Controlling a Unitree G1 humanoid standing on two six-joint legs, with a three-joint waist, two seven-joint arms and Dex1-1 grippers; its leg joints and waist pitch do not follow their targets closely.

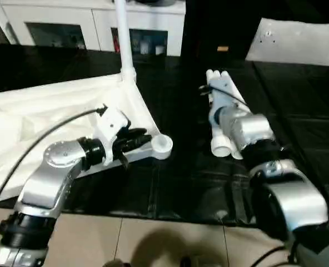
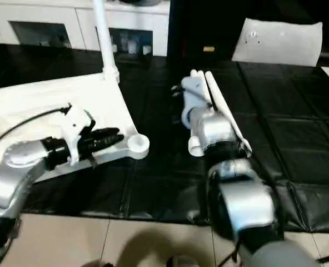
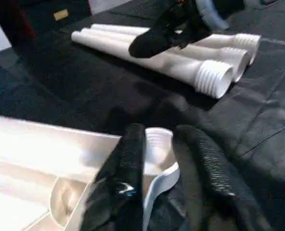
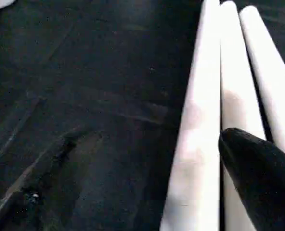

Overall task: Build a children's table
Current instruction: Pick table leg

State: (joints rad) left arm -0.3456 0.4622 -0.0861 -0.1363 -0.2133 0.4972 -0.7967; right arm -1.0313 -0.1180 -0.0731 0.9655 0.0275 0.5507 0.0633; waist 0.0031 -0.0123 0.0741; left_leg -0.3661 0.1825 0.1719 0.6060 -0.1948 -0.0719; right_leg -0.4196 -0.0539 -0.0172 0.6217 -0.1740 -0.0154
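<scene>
The three loose legs (image 1: 223,105), middle of the frame, look light, stiff and smooth; grab one mid-length. The right gripper (image 4: 258,173) is wide open above them. The left gripper (image 3: 174,168) sits loosely around the table top's (image 1: 53,111) corner socket (image 1: 163,143).

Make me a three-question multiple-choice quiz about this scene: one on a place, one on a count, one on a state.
1. Where do the loose legs lie?
A. On the table top
B. On the black mat beside the table top
C. On the cabinet

2. How many loose legs are there?
A. One
B. Two
C. Three

3. How is the fitted leg?
A. Upright in a far corner socket
B. Lying flat
C. Held in a gripper

Answers:
1 B: the loose legs rest on the black mat, apart from the table top.
2 C: three lie side by side.
3 A: the fitted leg rises from the top's far corner.
</scene>
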